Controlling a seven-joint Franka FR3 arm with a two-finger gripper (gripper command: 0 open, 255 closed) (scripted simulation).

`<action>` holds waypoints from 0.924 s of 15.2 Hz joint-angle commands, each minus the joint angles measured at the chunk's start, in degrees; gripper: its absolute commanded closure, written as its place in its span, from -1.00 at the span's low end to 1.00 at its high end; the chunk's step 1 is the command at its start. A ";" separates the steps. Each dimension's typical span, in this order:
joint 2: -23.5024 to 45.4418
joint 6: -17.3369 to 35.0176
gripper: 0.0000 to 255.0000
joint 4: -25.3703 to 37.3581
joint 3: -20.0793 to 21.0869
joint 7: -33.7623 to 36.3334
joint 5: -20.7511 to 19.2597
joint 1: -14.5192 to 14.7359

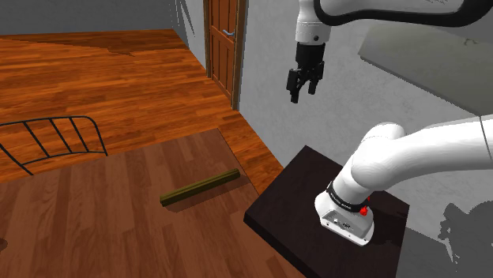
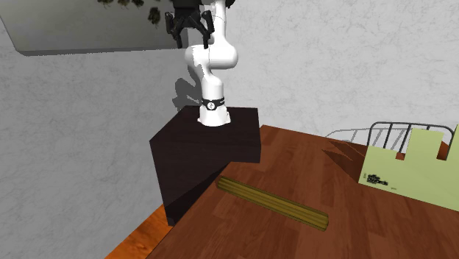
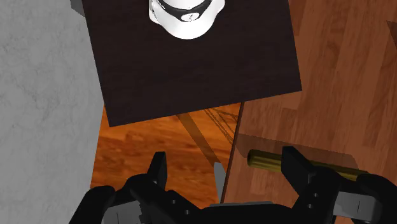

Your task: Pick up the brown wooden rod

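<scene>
- Arm: 1, white Franka, base (image 1: 346, 215) bolted on the stand. It reaches up; the forearm leaves the shoulder view at the top.
- Gripper (image 1: 304, 95): 1, black, with 2 fingers (image 3: 158, 170). The fingers stand wide apart with nothing between them. It hangs high in front of the grey wall (image 1: 269, 110), pointing down, well apart from the rod.
- Rod (image 1: 200, 188): 1, long, square-edged, olive-brown. It lies flat on the table top, touching nothing else. One end sits near the table edge that faces the stand. The rest runs away from the stand toward the shoulder view's left.
- In the wrist view, one end of the rod pokes out beside one finger. The rest of its length passes behind that finger and the hand.
- Stand (image 1: 296, 193): 1, dark box, just beside the table's corner.
- Table (image 1: 87, 225): 1, red-brown wood-grain top.
- Wire frame (image 1: 54, 138): 1, black with curved bars, at the table's far side at the shoulder view's left. Cannot tell whether it rests on the table.
- Card box (image 2: 410, 173): 1, pale green with small dark print, on the table at the second exterior view's right, well apart from the rod.
- Door (image 1: 223, 43): 1, brown, panelled, closed, set in the grey wall.
- Floor (image 1: 79, 71): orange-brown boards.
</scene>
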 commanded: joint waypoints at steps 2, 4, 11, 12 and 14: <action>1.28 2.08 -1.00 -0.76 -0.29 -1.39 -0.02 0.55; 4.07 6.25 -1.00 -2.06 -0.82 -4.17 0.02 1.68; 15.92 20.40 -1.00 -4.09 -2.09 -13.90 1.02 5.77; 17.83 22.32 -1.00 -4.07 -2.19 -15.31 1.29 6.37; 21.74 26.03 -1.00 -3.82 -2.29 -18.14 1.92 7.56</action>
